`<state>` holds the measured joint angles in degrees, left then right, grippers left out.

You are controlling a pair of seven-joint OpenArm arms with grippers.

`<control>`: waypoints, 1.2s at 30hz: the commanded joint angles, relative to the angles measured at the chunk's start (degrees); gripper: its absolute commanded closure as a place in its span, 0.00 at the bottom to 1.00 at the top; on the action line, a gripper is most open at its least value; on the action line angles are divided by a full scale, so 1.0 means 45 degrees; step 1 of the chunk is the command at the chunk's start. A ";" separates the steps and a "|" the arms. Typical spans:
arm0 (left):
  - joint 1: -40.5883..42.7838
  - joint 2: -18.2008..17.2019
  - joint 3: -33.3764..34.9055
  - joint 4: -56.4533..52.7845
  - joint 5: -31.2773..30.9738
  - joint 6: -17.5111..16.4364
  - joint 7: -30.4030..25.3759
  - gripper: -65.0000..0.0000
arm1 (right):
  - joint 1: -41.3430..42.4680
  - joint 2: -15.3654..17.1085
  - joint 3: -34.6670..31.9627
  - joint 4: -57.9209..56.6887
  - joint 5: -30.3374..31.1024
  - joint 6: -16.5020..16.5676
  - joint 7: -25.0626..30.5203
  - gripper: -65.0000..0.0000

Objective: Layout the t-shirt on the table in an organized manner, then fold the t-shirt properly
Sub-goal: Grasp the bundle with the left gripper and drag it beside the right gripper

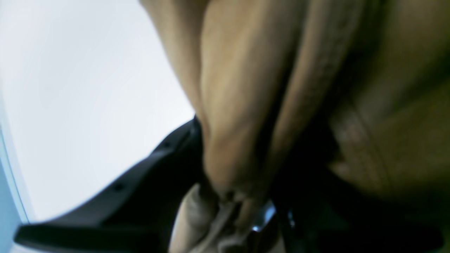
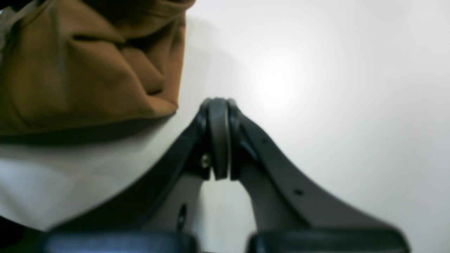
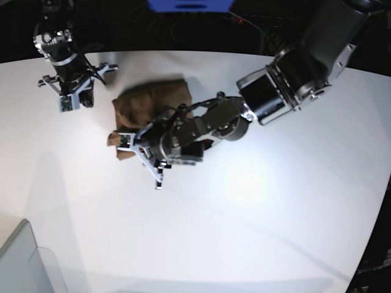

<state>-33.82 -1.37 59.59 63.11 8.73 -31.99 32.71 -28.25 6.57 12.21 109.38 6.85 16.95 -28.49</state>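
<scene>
A crumpled tan t-shirt lies left of centre on the white counter, the left hand on its near edge.

A robotics lab: two black arms over a bare white table, dark surroundings with cables.

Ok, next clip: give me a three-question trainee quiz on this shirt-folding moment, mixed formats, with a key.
1. True or false: the t-shirt lies spread flat on the table.
2. Which gripper has cloth between its fingers?
A. the left gripper
B. the right gripper
C. both
3. Fill in: the right gripper's jaws are ____ and hold nothing.

Key:
1. False; it sits bunched in a wrinkled heap.
2. A; the left wrist view shows folds of shirt gathered at its fingers, while the right one is beside the shirt over bare table.
3. Shut.
</scene>
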 commanded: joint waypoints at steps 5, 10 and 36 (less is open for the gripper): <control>-0.0386 0.0138 -0.0085 0.0617 0.0765 0.0007 -0.0070 0.79 | 0.0095 -0.0102 -0.0026 0.0201 0.0089 0.0111 0.0285 1.00; -0.0347 0.0040 -0.0164 0.1496 0.1117 -0.1781 -0.0031 0.59 | 0.0095 -0.0102 -0.0046 0.0201 0.0089 0.0111 0.0285 1.00; 0.1060 -0.0429 -0.5048 0.5540 0.2719 -0.1781 0.0556 0.34 | 0.0368 -0.0766 -0.0593 0.0220 0.0089 0.0111 0.0343 1.00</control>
<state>-27.00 -4.05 37.23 86.80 21.02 -40.58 36.23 -26.68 2.83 9.23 109.36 6.85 16.95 -28.47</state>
